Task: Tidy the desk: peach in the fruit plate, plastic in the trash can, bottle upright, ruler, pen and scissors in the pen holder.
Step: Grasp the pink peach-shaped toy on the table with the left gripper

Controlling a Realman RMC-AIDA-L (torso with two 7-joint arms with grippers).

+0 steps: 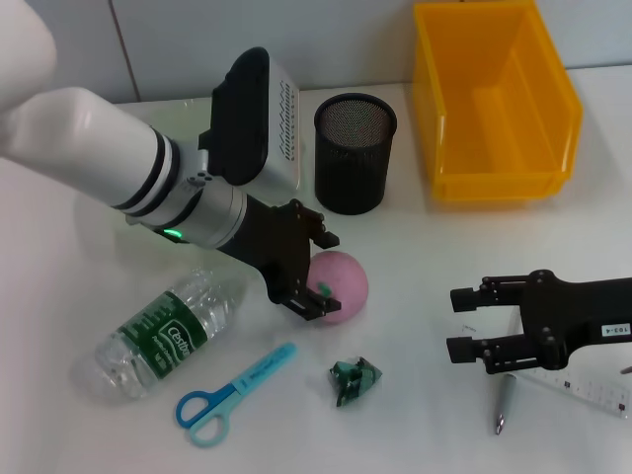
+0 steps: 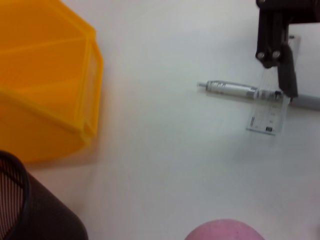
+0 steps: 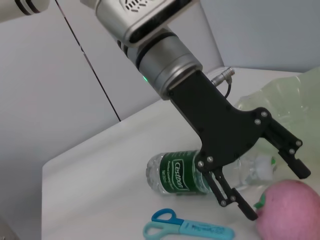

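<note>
The pink peach (image 1: pixel 341 286) lies mid-table. My left gripper (image 1: pixel 318 272) stands open with its fingertips on either side of the peach's near flank; the right wrist view shows the same left gripper (image 3: pixel 277 195) beside the peach (image 3: pixel 290 212). A clear bottle (image 1: pixel 163 336) with a green label lies on its side. Blue scissors (image 1: pixel 232 390) and a crumpled green plastic (image 1: pixel 354 380) lie towards the front. My right gripper (image 1: pixel 469 324) hovers open, over the pen (image 1: pixel 504 400) and the clear ruler (image 1: pixel 583 390). The black mesh pen holder (image 1: pixel 354 153) stands behind.
A yellow bin (image 1: pixel 494 99) stands at the back right, next to the pen holder. A pale green translucent thing (image 3: pixel 295 95) shows behind the left arm in the right wrist view. The left forearm spans the table's left half.
</note>
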